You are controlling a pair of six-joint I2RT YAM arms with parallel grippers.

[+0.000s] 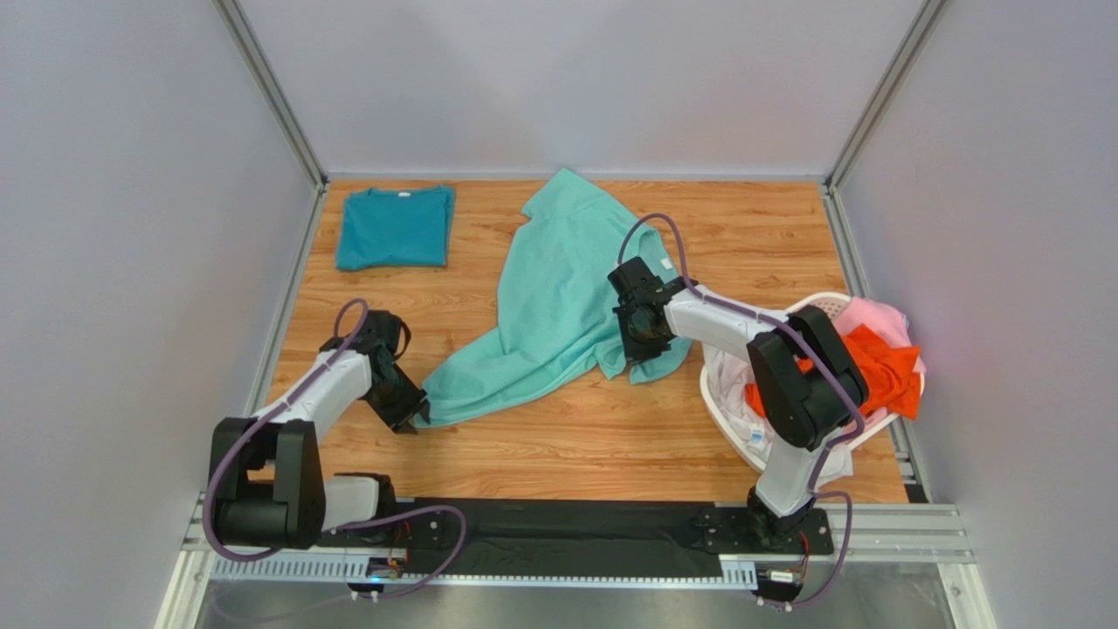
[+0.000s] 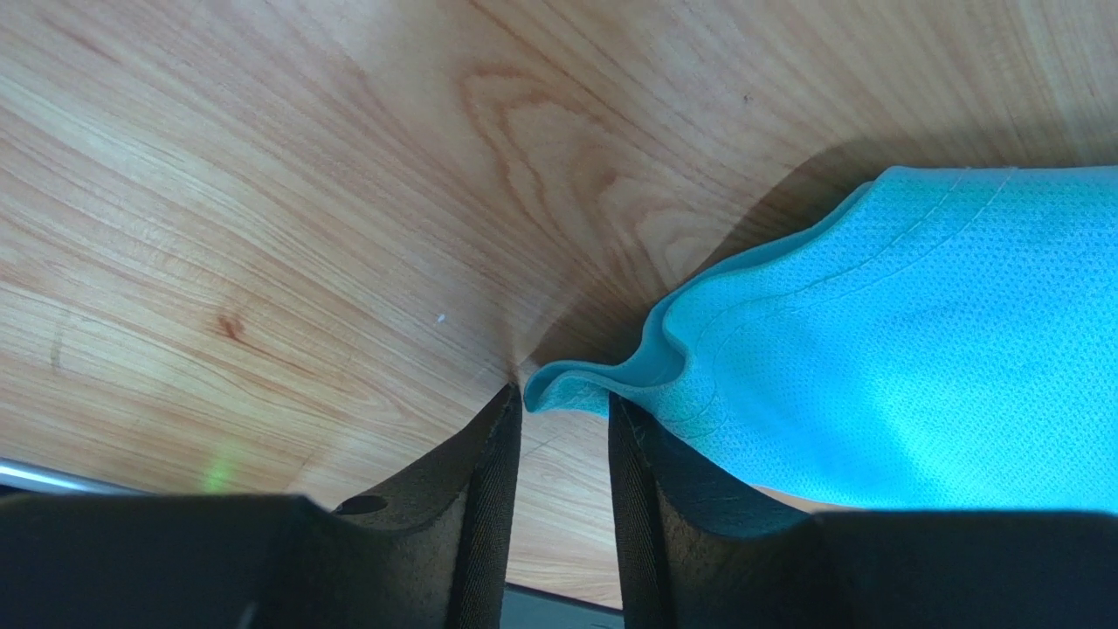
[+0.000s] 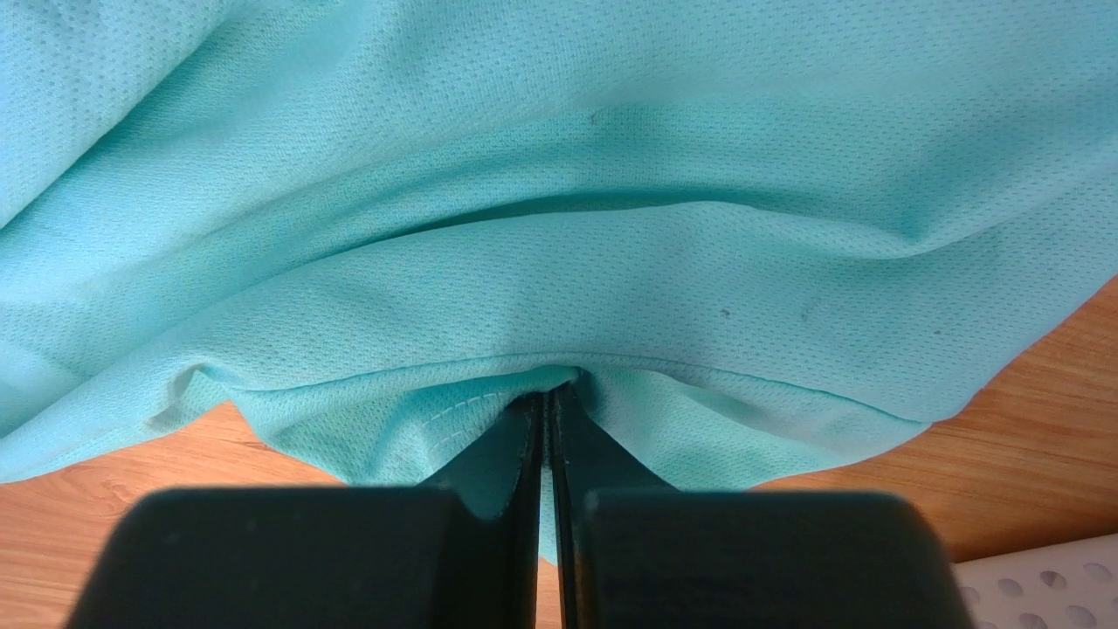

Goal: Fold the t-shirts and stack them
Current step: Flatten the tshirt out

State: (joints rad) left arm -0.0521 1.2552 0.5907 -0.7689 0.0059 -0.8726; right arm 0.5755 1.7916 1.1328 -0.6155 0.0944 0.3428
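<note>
**Mint shirt** (image 1: pixel 558 295) sprawled mid-tabletop (image 1: pixel 761 243). Its near-left corner lies between the spread fingers of the left tool (image 2: pixel 564 409), and the right tool (image 3: pixel 549 393) pinches its right hem. Folded teal shirt (image 1: pixel 394 226) sits far left. A basket (image 1: pixel 719 400) holding the orange shirt (image 1: pixel 886 370) and pink shirt (image 1: pixel 877 317) crowds the right edge. Wood shows along the near edge.

No text, label, brand, number or sign could be read in any of the views. Nothing legible was seen on the mint-aqua t-shirt (image 1: pixel 558 282), the folded teal t-shirt (image 1: pixel 394 226), the white basket (image 1: pixel 719 400) or the wooden surface (image 1: pixel 768 249).
</note>
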